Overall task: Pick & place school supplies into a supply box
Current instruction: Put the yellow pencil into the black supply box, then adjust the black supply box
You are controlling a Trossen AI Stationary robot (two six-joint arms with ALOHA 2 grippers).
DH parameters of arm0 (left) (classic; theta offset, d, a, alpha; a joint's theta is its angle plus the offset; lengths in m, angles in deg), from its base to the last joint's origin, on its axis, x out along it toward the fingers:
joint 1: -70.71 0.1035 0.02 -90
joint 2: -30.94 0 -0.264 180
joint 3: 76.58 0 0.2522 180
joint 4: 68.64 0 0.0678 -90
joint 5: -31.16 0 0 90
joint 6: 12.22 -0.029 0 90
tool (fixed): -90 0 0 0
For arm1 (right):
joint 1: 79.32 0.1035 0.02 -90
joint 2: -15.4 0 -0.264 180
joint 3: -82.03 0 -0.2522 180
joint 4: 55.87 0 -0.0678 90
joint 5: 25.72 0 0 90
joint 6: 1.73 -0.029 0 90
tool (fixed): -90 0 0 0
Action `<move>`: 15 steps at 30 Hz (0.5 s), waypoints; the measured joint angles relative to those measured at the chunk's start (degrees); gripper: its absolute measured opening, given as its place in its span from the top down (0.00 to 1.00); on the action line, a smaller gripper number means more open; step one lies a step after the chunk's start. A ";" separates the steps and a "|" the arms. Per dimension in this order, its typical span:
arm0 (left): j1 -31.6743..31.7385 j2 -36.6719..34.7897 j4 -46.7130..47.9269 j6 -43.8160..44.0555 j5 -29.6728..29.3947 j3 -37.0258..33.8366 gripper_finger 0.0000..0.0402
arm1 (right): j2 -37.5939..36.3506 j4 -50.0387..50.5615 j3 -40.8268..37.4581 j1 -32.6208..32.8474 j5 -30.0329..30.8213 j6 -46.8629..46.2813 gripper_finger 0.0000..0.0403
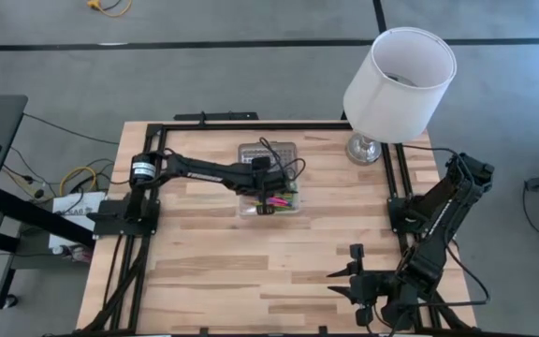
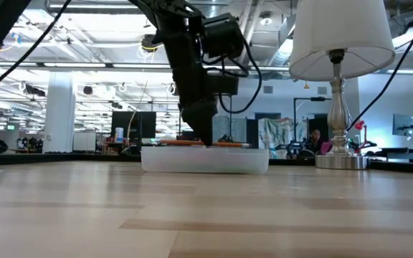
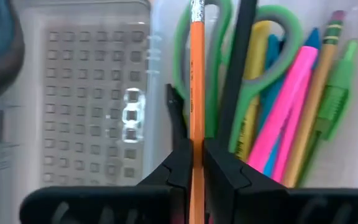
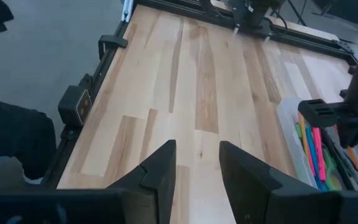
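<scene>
Over the supply box [image 1: 269,178], left gripper [image 3: 194,163] clamps an orange pencil [image 3: 196,81], its tip hidden; right gripper [image 4: 196,165] released.

The brand name TROSSEN was found on the left arm's forearm in the high view. A pale label on the left arm's shoulder joint [image 1: 141,169] was noted in the high view, but its print was too small to read. The ribbed lid of the supply box [image 3: 86,93] carried only a moulded grid pattern and a clasp, with no lettering.
</scene>
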 joint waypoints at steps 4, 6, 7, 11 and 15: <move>0.38 -0.02 0.52 -0.58 2.90 0.00 0.90 | 0.00 -0.01 0.00 -0.11 0.32 0.00 0.71; 0.24 -0.04 0.52 -1.51 3.21 0.00 0.87 | 0.00 0.02 0.00 -0.78 0.37 0.01 0.71; 0.11 -0.06 0.57 -1.87 3.21 0.00 0.85 | 0.00 0.13 0.00 -1.20 0.37 0.00 0.71; 0.00 -0.07 0.90 -2.80 3.24 0.00 0.79 | 0.00 1.08 0.00 -3.78 0.37 0.00 0.71; 0.14 -0.76 2.72 -3.42 3.24 0.00 0.74 | 0.00 2.12 0.00 -7.06 0.37 -0.01 0.71</move>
